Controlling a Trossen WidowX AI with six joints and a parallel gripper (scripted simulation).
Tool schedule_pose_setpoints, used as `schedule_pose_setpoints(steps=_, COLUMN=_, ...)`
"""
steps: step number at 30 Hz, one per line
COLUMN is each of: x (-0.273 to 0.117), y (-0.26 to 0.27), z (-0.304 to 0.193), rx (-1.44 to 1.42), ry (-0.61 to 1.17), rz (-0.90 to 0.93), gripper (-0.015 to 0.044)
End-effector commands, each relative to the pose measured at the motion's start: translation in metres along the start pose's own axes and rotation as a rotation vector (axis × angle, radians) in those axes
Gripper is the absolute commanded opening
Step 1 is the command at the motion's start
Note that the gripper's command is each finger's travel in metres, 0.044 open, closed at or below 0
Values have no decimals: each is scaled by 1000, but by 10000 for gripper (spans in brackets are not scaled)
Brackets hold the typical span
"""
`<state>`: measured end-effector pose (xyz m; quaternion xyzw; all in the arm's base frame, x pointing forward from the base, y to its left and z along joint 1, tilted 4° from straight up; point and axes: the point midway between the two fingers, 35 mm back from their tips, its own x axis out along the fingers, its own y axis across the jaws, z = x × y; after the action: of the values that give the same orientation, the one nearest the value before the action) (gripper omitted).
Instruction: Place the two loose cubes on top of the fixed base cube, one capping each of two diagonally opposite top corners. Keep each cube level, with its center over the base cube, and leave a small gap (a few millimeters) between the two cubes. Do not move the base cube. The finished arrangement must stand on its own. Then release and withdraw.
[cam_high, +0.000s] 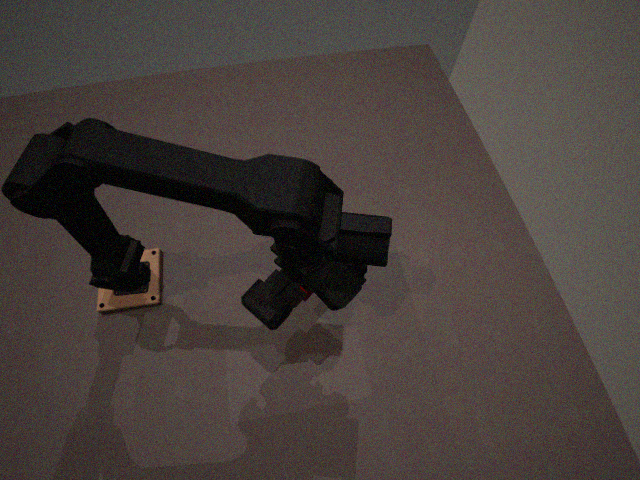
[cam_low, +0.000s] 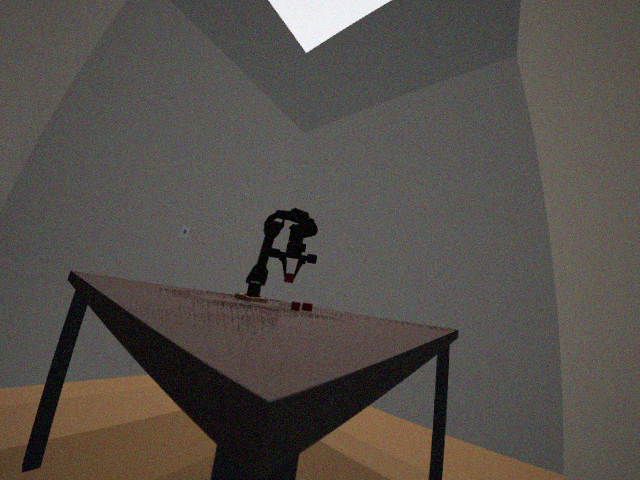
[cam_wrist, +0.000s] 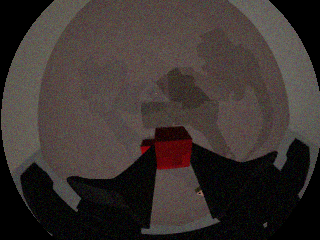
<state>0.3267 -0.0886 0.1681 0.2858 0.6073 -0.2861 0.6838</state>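
My gripper (cam_low: 289, 275) (cam_wrist: 171, 147) is shut on a red cube (cam_low: 288, 279) (cam_wrist: 173, 152) and holds it well above the table. Two more red cubes stand on the table in the exterior view, a left one (cam_low: 295, 305) and a right one (cam_low: 307, 306), side by side, lower and to the right of the held cube. Which of them is the base cube I cannot tell. In the wrist view a bit of another red cube (cam_wrist: 145, 149) shows behind the held cube, mostly hidden by the left finger. In the top view the arm hides the fingertips; only a small red patch (cam_high: 305, 292) shows.
The arm's wooden base plate (cam_high: 156, 276) (cam_low: 242, 296) is fixed to the table (cam_high: 439, 361) (cam_low: 268, 356). The arm (cam_high: 180, 173) reaches from it over the table. Dark shadows of the arm lie across the table top. A wall (cam_high: 558, 129) stands beyond the table's right edge.
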Motion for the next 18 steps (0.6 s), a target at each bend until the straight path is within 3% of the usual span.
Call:
schedule_pose_setpoints(steps=1, x=4, y=8, z=-9, rx=10, ry=2, rz=-3, gripper=105)
schedule_pose_setpoints(steps=18, x=16, y=43, z=-50, rx=56, ry=8, rz=-1, gripper=105)
